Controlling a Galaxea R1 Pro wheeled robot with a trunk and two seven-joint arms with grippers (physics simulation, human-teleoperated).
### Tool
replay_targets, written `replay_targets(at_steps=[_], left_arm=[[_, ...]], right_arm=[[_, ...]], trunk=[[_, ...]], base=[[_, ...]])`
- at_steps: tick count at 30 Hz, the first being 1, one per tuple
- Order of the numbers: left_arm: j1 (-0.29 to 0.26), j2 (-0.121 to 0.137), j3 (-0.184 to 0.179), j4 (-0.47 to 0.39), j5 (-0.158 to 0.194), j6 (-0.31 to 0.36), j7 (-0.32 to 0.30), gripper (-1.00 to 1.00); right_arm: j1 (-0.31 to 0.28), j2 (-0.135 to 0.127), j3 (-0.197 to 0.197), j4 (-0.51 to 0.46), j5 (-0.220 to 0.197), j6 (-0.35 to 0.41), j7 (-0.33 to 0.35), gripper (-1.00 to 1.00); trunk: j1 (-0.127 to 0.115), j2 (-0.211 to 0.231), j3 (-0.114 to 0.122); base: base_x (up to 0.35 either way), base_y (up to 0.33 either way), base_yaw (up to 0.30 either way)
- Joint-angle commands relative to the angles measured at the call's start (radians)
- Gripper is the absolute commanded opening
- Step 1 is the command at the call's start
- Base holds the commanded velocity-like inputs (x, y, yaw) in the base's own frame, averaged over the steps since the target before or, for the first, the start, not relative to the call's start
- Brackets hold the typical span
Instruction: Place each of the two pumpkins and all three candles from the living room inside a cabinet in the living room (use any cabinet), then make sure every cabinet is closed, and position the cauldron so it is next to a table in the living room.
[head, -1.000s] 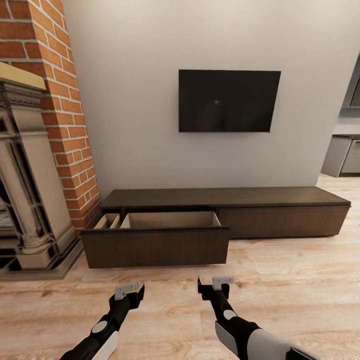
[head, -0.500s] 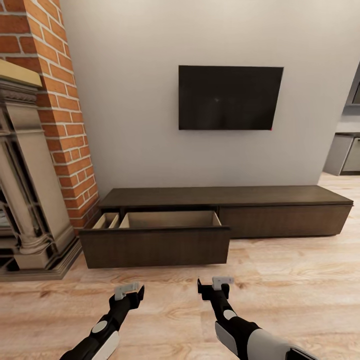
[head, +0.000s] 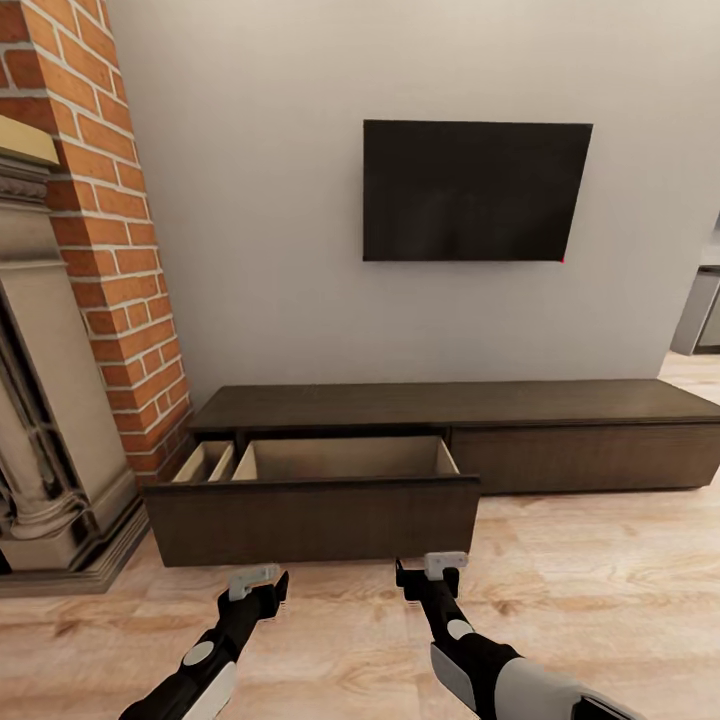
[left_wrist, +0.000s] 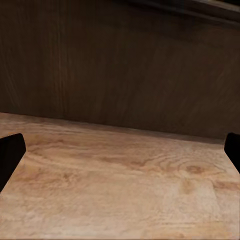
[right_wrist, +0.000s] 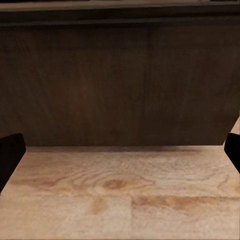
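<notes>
The long, low dark-brown cabinet (head: 450, 405) stands against the wall. Its left drawer is pulled out, with a wide front panel (head: 310, 520) and a pale beige inside (head: 345, 458) whose visible part holds nothing. My left gripper (head: 255, 585) and right gripper (head: 430, 572) hang open just above the floor, a short way in front of that panel. The wrist views show the same dark panel (left_wrist: 120, 65) (right_wrist: 120, 85) close ahead, between widely spread black fingertips (left_wrist: 10, 152) (right_wrist: 10, 150). Pumpkins, candles, cauldron and table are out of view.
A brick chimney (head: 100, 200) with a stone fireplace surround (head: 40, 400) stands at the left, its base close to the drawer's left end. A black TV (head: 470, 190) hangs on the wall. Pale wood floor (head: 600, 600) stretches to the right toward grey kitchen units (head: 700, 320).
The whole view has moved closer to the cabinet and slightly leftward, so the drawer front is now nearer to both grippers. The arms keep the same pose.
</notes>
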Motion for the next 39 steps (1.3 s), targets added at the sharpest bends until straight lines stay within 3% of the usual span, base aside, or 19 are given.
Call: replay_targets(at_steps=[1,12,22,39], left_arm=[[-0.001,0.002,-0.008,-0.001,0.010,-0.006,0.008,1.00],[-0.001,0.002,-0.008,0.001,0.010,-0.008,0.008,1.00],[-0.001,0.001,-0.008,0.003,0.010,-0.008,0.010,1.00],[-0.001,0.000,-0.008,0.007,0.008,-0.011,0.011,1.00]], right_arm=[[-0.001,0.000,0.009,0.000,-0.004,-0.002,-0.007,1.00],[-0.001,0.000,0.009,0.000,-0.003,-0.002,-0.007,1.00],[-0.001,-0.001,0.009,0.000,-0.003,-0.002,-0.007,1.00],[-0.001,-0.002,0.009,0.000,-0.003,-0.002,-0.007,1.00]], trunk=[[0.000,0.000,-0.001],[0.000,0.000,-0.001],[0.000,0.000,-0.001],[0.008,-0.004,-0.067]], base=[[0.336,0.112,0.000],[0.314,0.107,0.000],[0.044,0.012,0.000],[0.000,0.000,0.000]])
